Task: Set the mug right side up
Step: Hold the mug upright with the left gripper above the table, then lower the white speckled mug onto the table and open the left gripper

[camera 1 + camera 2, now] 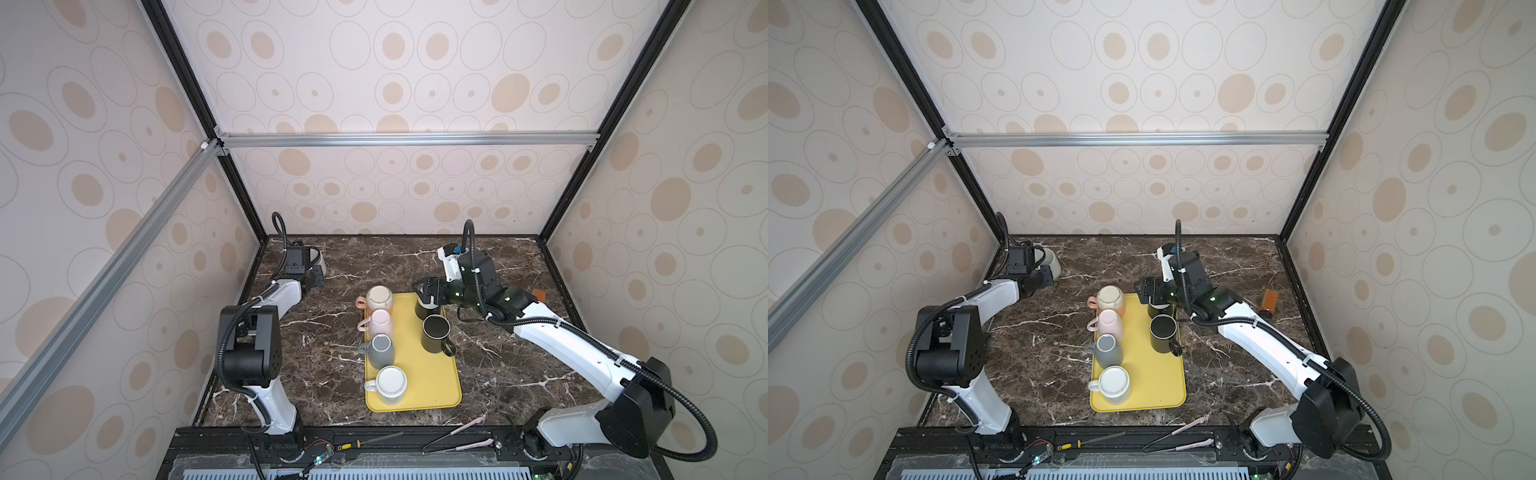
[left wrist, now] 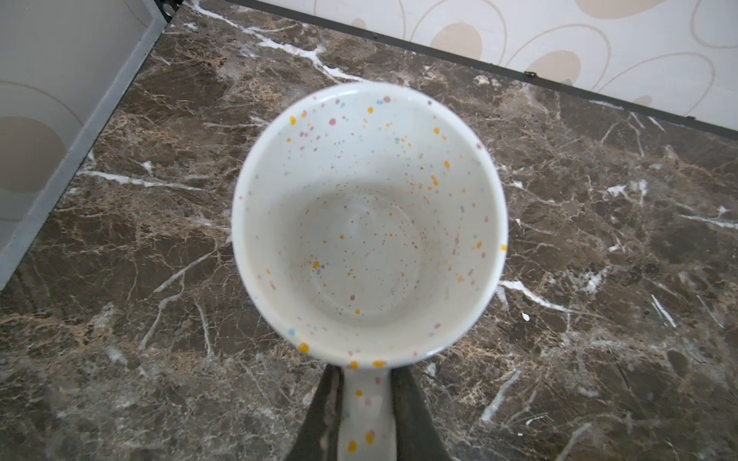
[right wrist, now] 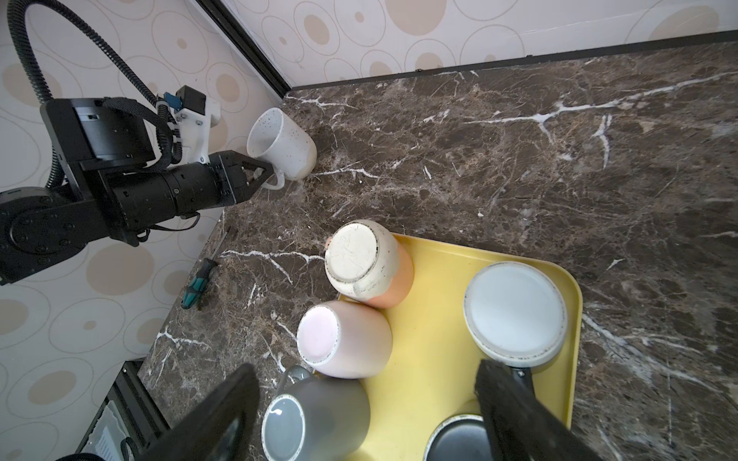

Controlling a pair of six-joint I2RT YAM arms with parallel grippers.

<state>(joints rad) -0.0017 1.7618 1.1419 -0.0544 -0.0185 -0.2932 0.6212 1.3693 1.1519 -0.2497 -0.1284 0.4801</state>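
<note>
Left hand: the left hand (image 3: 268,172) is pressing its jaws together on the loop handle (image 2: 365,407) of the white speckled ceramic mug (image 2: 367,223), with one finger lying along each side of the loop.
Right hand: the right hand (image 1: 428,291) is hanging with jaws spread wide and holding nothing. It is hovering above an upside-down mug with a pale base (image 3: 515,311) at the far end of the flat yellow plastic tray (image 1: 432,374).
Where the mug is: it is sitting off the tray in the far left corner of the brown marble desk (image 3: 479,159), well apart from the row of other mugs (image 1: 381,322). It is leaning, mouth facing up and back toward the wrist, base end low by the desk. Whether the base is touching, I cannot tell.
Handling: glazed ceramic is likely behaving as stiff, fairly heavy, slick and easy to chip. Held by the handle alone, the body is probably wanting to swing about the pinch, so a gentle set-down is looking wise.
Where to hold: the handle loop is looking like the surest spot. The rim wall is offering a second, smoother option.
Looks: white glaze is covering it inside and out, with small yellow, pink and blue flecks scattered over it. The mouth is round, and the inside is looking empty and dry.
Progress: with the mouth facing upward, the turn is seemingly nearing its end, though the mug is not yet standing flat and released.
</note>
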